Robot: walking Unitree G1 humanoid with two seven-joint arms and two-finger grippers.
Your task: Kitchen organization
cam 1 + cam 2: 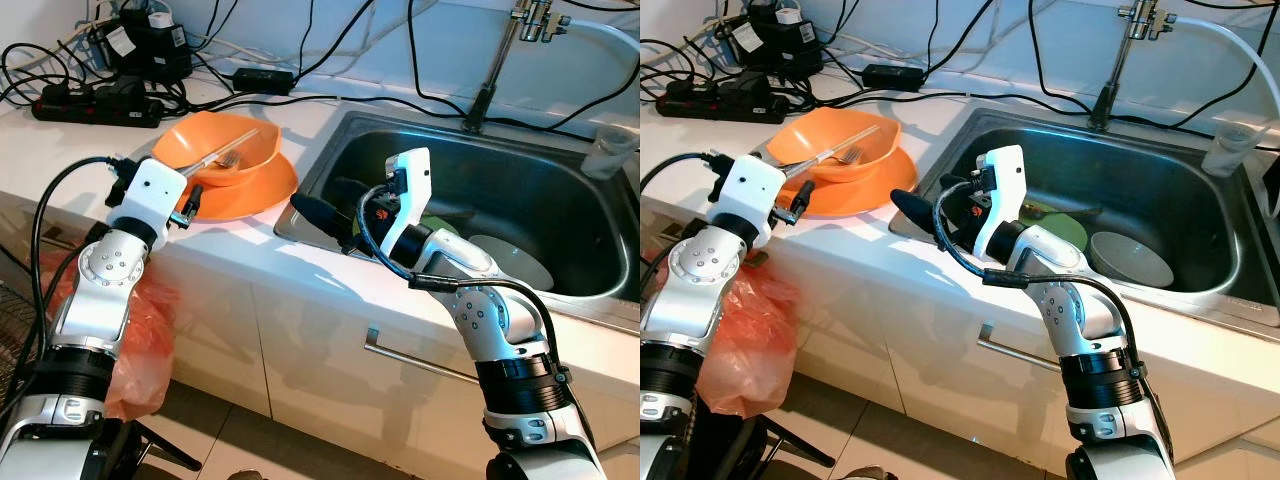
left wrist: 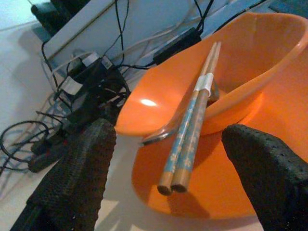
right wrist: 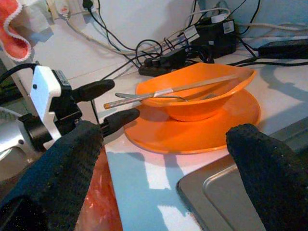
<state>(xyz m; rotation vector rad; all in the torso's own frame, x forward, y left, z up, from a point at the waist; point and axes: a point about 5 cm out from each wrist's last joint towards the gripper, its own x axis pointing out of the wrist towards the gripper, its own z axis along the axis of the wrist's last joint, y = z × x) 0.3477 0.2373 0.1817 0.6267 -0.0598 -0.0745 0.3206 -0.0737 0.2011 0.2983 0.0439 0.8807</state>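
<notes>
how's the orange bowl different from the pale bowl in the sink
The orange bowl sits on an orange plate on the counter; the pale bowl rests down inside the steel sink. The orange bowl holds chopsticks and a fork leaning over its rim; the pale bowl looks empty. The left gripper is open right at the orange bowl's chopsticks, while no gripper is near the pale one. Both sit upright.

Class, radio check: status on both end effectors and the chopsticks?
Left end effector open, straddling chopsticks tips. Chopsticks lie across bowl, fork beside. Right end effector open at sink edge.
</notes>
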